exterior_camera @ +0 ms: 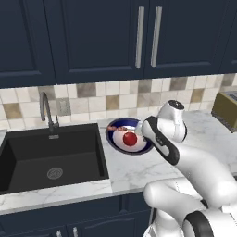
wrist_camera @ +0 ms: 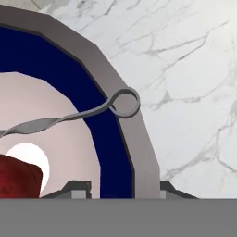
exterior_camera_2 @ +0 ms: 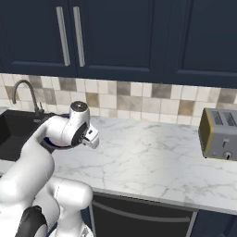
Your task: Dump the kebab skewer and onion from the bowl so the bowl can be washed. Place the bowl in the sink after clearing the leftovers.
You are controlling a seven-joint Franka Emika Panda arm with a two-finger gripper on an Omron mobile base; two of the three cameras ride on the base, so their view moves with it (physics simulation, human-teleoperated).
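Straddling the bowl's (wrist_camera: 111, 152) rim with fingers (wrist_camera: 76, 189) parted, the gripper (wrist_camera: 118, 189) was at the grasping step beside the sink (exterior_camera: 51, 157) near the counter's back edge, onion (exterior_camera: 130, 138) and kebab skewer (exterior_camera: 116, 128) inside, needing closure next.

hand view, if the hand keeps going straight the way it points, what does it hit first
Most likely the bowl: the hand has one fingertip inside the dark blue rim and the other outside, so the rim lies between them. Depth is unclear, but nothing else shows in that line.
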